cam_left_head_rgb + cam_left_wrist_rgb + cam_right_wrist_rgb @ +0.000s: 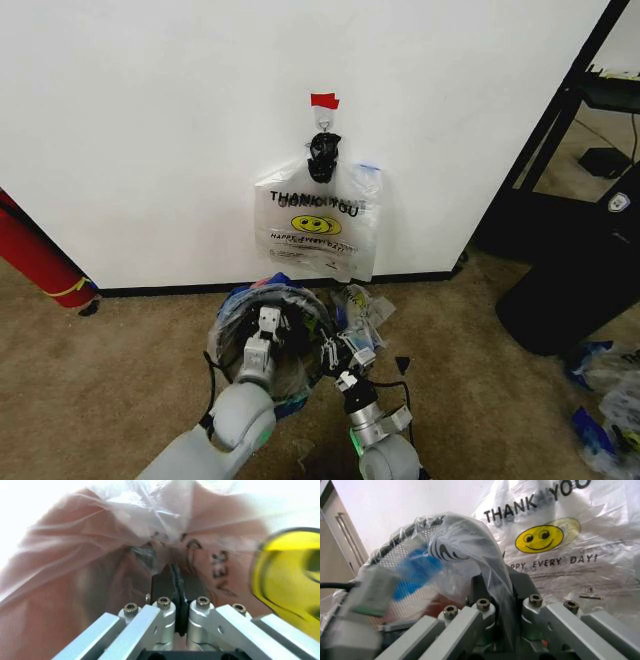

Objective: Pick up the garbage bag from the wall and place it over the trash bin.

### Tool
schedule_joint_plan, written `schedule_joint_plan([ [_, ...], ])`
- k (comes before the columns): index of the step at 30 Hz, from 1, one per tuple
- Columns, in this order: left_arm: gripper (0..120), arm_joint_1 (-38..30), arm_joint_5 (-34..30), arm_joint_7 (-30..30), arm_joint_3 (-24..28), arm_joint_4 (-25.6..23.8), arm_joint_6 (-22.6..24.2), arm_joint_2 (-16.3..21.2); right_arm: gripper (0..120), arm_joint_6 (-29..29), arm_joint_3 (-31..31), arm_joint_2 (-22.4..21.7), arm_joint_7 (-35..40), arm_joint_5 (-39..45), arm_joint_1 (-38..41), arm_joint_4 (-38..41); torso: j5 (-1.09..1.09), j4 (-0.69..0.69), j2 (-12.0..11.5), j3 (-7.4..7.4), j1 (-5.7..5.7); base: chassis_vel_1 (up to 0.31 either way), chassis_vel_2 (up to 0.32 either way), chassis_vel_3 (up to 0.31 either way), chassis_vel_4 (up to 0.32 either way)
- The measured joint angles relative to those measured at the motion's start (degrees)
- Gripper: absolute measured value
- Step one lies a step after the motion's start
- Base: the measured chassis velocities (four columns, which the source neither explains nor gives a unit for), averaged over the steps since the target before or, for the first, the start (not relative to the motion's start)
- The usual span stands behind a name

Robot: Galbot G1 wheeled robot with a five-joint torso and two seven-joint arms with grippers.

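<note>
Head view: both end effectors, left [268, 322] and right [333, 352], clenched on garbage bag [238, 312] draped over trash bin [322, 318].

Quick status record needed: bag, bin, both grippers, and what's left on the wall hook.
garbage bag: draped over the bin's rim, pinched at two spots
trash bin: on carpet below the wall hook, black mesh showing through the plastic
left gripper: over the bin's mouth, jaws shut on bag film
right gripper: at the bin's right rim, jaws shut on bag film
wall: THANK YOU bag hangs from the hook
</note>
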Motion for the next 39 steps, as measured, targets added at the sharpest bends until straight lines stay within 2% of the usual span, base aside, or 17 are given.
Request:
schedule_joint_plan([
  [4,0,1.8,-0.1,1.8,-0.9,-2.2,0.1,1.3,1,0.2,0.4,0.4,-0.1,-0.1,0.4,-1.1,-0.01,0.0,0.0,0.0,0.0,0.0,0.0,0.0,0.0],
  [9,0,8.2,-0.1,6.3,-4.7,-9.0,-0.4,4.9,1,0.7,1.6,1.1,0.5,0.6,1.7,-3.8,-0.02,0.0,0.0,0.0,0.0,0.0,0.0,0.0,0.0],
  [10,0,8.2,-0.1,6.3,-4.7,-9.0,-0.4,4.9,1,0.7,1.6,1.1,0.5,0.6,1.7,-3.8,-0.02,0.0,0.0,0.0,0.0,0.0,0.0,0.0,0.0],
  [12,0,12.0,0.6,10.2,-7.9,-12.5,-3.0,6.9,1,0.3,1.8,1.2,2.4,1.9,2.0,-4.0,-0.01,0.01,0.0,0.0,0.0,0.0,0.0,0.0,0.0],
  [15,0,17.3,3.3,18.3,-12.0,-14.4,-12.0,10.6,1,-1.5,1.7,1.4,6.9,5.4,2.2,-3.5,-0.01,0.0,0.0,0.0,0.0,0.0,0.0,0.0,0.0],
  [16,2,18.9,4.0,20.8,-13.5,-14.5,-15.3,11.6,1,-2.1,1.7,1.5,8.4,6.3,2.4,-3.1,-0.01,0.01,0.0,0.0,0.0,0.0,0.0,0.0,0.0],
  [17,2,18.9,4.0,20.8,-13.5,-14.5,-15.3,11.6,1,-2.1,1.7,1.5,8.4,6.3,2.4,-3.1,-0.01,0.01,0.0,0.0,0.0,0.0,0.0,0.0,0.0],
  [18,6,20.8,4.4,23.7,-15.6,-14.5,-18.8,12.6,1,-2.9,1.7,1.7,10.5,7.8,2.6,-2.5,-0.03,0.0,0.0,0.0,0.0,0.0,0.0,0.0,0.0],
  [21,20,24.6,4.6,27.3,-19.1,-14.0,-22.8,14.3,1,-4.6,1.9,2.0,14.2,11.8,2.7,-0.5,-0.01,0.01,0.0,0.0,0.0,0.0,0.0,0.0,0.0],
  [22,20,24.6,4.6,27.3,-19.1,-14.0,-22.8,14.3,1,-4.6,1.9,2.0,14.2,11.8,2.7,-0.5,-0.01,0.01,0.0,0.0,0.0,0.0,0.0,0.0,0.0],
  [28,45,25.7,4.8,31.5,-22.7,-9.9,-24.7,14.8,1,-6.3,2.4,1.6,17.0,18.4,1.7,3.3,-0.02,-0.01,0.0,0.0,0.0,0.0,0.0,0.0,0.0],
  [31,53,25.7,5.3,32.5,-23.0,-8.7,-25.1,14.8,1,-6.3,2.6,1.4,17.1,19.3,1.3,3.9,-0.01,-0.01,0.0,0.0,0.0,0.0,0.0,0.0,0.0],
  [36,75,24.2,6.5,31.9,-22.2,-5.0,-24.7,13.4,1,-6.3,2.7,0.6,16.4,20.3,0.4,5.7,-0.02,0.0,0.0,0.0,0.0,0.0,0.0,0.0,0.0],
  [39,74,23.5,6.4,31.6,-21.8,-4.1,-24.3,13.0,1,-6.3,2.6,0.4,16.0,20.4,0.2,6.0,-0.01,0.0,0.0,0.0,0.0,0.0,0.0,0.0,0.0],
])
